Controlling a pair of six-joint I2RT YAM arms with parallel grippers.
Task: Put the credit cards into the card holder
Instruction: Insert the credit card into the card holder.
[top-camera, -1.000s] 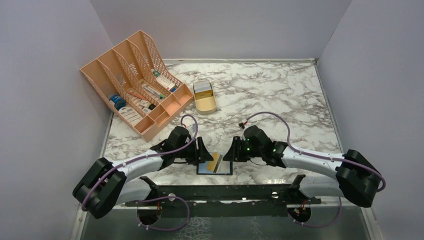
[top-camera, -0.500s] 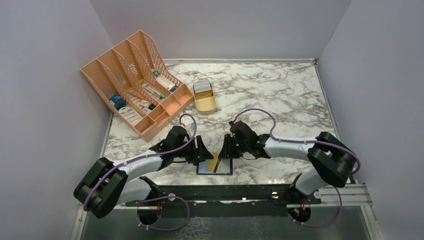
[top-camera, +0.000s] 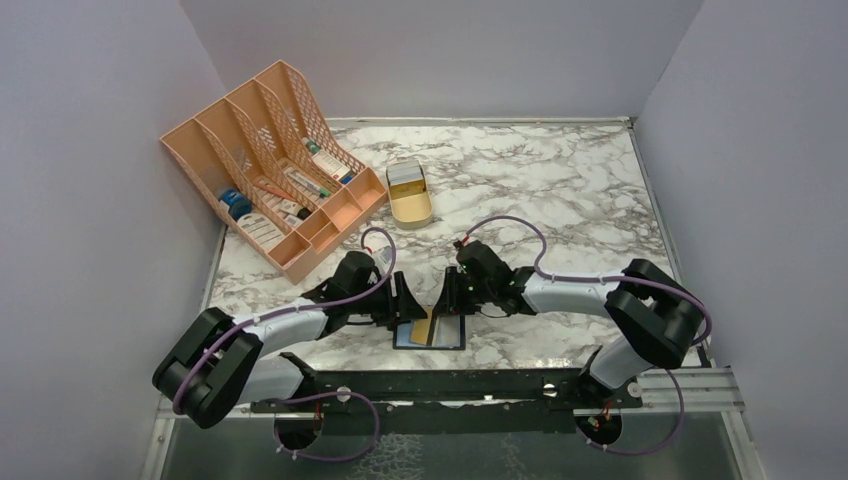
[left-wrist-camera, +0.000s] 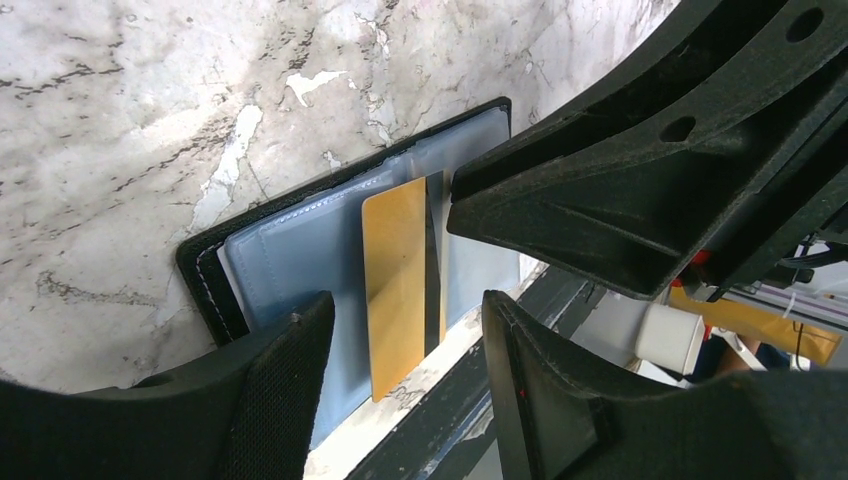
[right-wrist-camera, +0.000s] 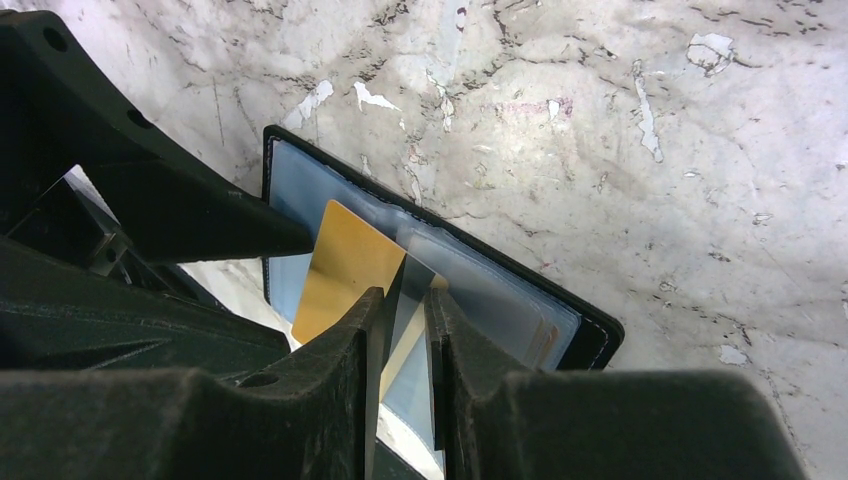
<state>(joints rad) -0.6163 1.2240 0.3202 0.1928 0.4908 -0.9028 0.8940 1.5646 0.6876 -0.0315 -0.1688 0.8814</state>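
Note:
The black card holder (top-camera: 452, 338) lies open and flat at the table's near edge, its blue-grey lining (left-wrist-camera: 290, 260) facing up. The gold-yellow credit card (top-camera: 424, 327) stands tilted over the holder's middle. It also shows in the left wrist view (left-wrist-camera: 393, 270) and the right wrist view (right-wrist-camera: 345, 265). My right gripper (top-camera: 447, 305) is shut on the card's edge, jaws nearly together (right-wrist-camera: 405, 330). My left gripper (top-camera: 405, 306) is open around the card without gripping it, its fingers (left-wrist-camera: 270, 400) low over the holder's left half. Edges of cards (right-wrist-camera: 541, 340) show tucked in the holder's right pocket.
A tan oval tin (top-camera: 410, 195) with a pale stack inside stands behind the grippers at mid-table. A peach mesh file organiser (top-camera: 275, 165) with labelled boxes stands at the back left. The black rail (top-camera: 450, 385) runs just in front of the holder.
My right gripper has moved left and down to the gold card near the holder's middle. The left gripper has barely moved.

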